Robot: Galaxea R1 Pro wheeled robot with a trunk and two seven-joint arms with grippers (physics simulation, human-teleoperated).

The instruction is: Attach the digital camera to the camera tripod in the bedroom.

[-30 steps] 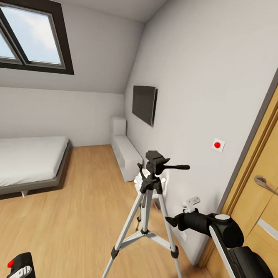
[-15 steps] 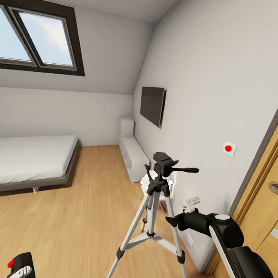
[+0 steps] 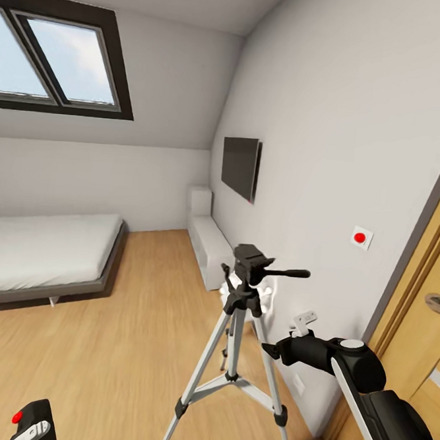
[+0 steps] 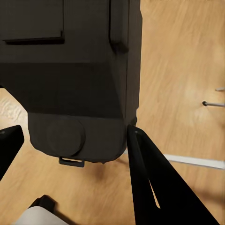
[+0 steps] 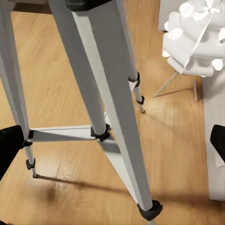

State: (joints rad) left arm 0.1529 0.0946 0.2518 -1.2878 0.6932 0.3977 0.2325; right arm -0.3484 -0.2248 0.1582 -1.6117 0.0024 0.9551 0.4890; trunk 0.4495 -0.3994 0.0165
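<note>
Bedroom wood floor (image 3: 104, 343); camera tripod (image 3: 237, 340) upright; left fingers (image 4: 154, 187) grip digital camera (image 4: 75, 84); right fingers (image 5: 9, 145) wide; no legible text.

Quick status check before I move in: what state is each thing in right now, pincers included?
Small black boxy digital camera: held between the left pincer's fingers, not yet mounted.
Silver-legged camera tripod: upright, legs spread, black head bare.
Left pincer: shut on the digital camera.
Right pincer: open, holding nothing, facing the tripod legs.
Wooden door: looks closed.
Wall-mounted black screen: dark.
</note>
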